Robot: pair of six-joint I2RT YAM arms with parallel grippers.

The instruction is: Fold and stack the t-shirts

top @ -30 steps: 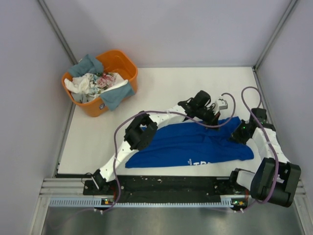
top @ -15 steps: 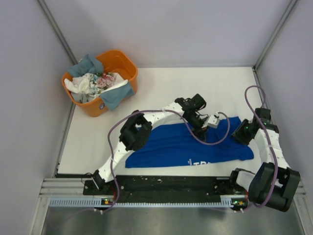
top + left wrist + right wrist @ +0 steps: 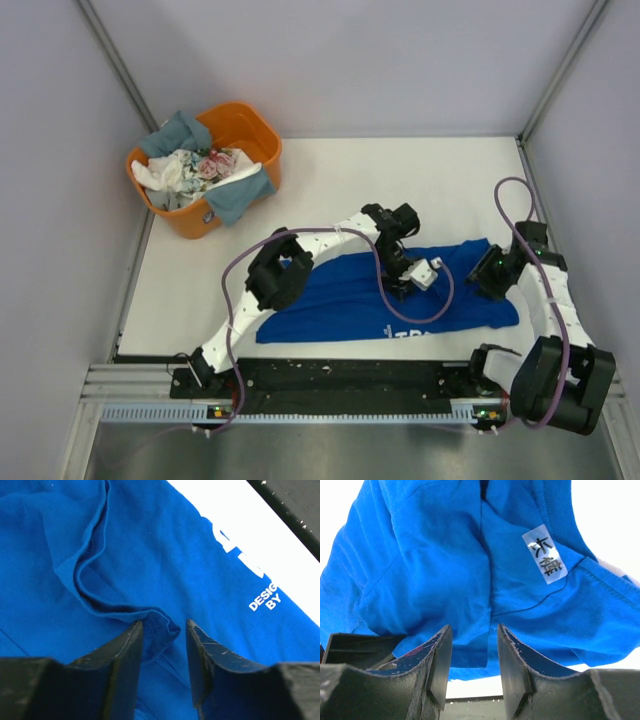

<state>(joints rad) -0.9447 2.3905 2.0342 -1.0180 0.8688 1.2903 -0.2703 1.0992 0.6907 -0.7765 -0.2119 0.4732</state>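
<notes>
Fold laid down, both grips released.
On the table, near its front edge, the royal blue t-shirt was found doubled lengthwise. The remaining t-shirts were left in the orange tub. The left gripper and right gripper, shut a second before, were found parted over the cloth. Further folds were judged outstanding.

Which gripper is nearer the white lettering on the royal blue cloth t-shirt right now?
Left. The left gripper hangs over the middle of the royal blue t-shirt, just beyond the white lettering; the right gripper is over its right end, farther off.
</notes>
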